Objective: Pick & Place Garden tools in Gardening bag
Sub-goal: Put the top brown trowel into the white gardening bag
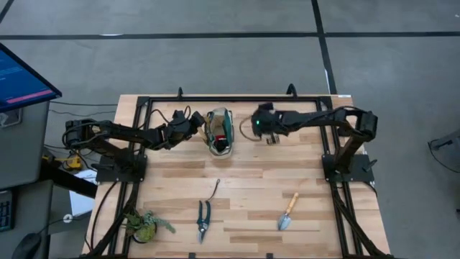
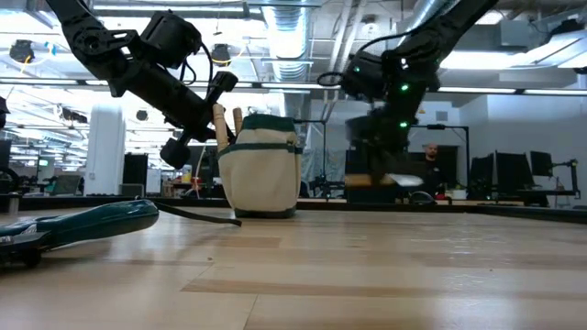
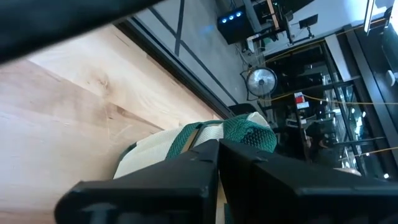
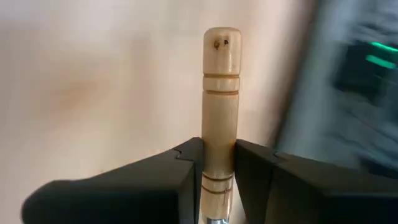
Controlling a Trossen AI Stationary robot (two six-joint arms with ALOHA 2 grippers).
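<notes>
Bag: the gardening bag (image 1: 219, 131) stands upright at the table's (image 1: 251, 194) far middle, wooden handles poking out of its top
Left gripper (image 1: 195, 124): fingers pressed together, holding the bag's edge, just beside the bag at its 9 o'clock
Right gripper (image 4: 218, 163): pinching a wooden-handled tool (image 4: 221, 99) by its handle, raised at the bag's 3 o'clock
Near edge: pruning shears (image 1: 203, 219) at the bag's 6 o'clock, trowel (image 1: 287, 211) at 5 o'clock
Plant clump (image 1: 146, 224): near-left corner
</notes>
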